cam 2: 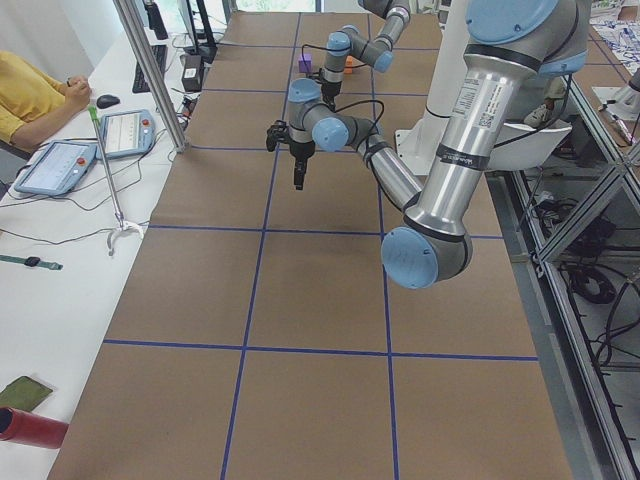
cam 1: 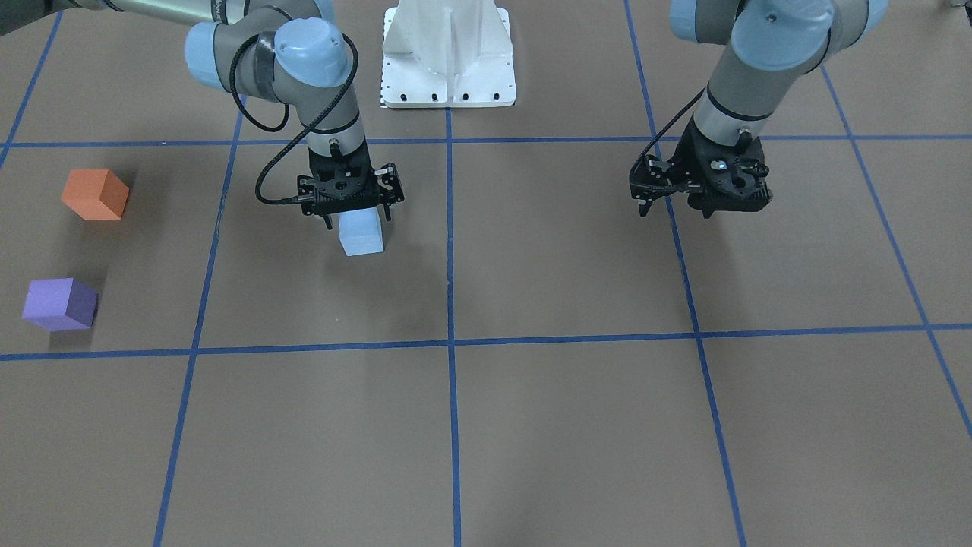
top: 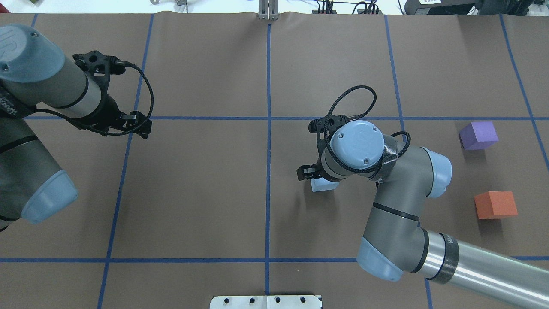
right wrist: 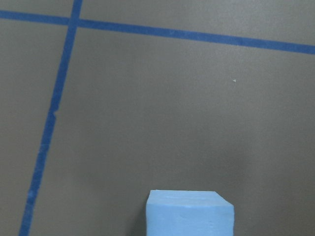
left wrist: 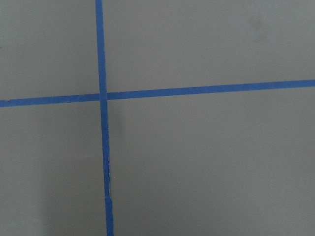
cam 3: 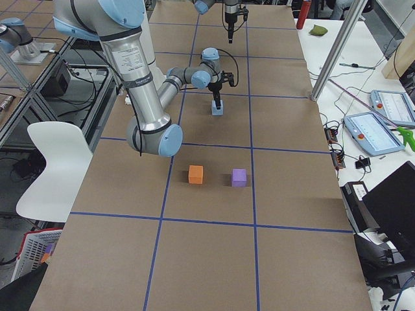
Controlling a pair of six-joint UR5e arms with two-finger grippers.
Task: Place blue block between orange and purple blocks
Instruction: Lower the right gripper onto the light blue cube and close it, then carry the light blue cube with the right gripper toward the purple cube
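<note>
We see the light blue foam block (cam 1: pixel 361 234) on the brown paper-covered table (cam 1: pixel 569 425) with its blue tape grid, directly under the right gripper (cam 1: pixel 358 220). The gripper's fingers are spread and still above the block, not yet around it. The orange foam block (cam 1: pixel 95 194) and the purple foam block (cam 1: pixel 59 304) lie near each other, well apart from the blue one towards the robot's right, while the left gripper (cam 1: pixel 675 211) hangs over bare table with spread fingers, holding nothing.
</note>
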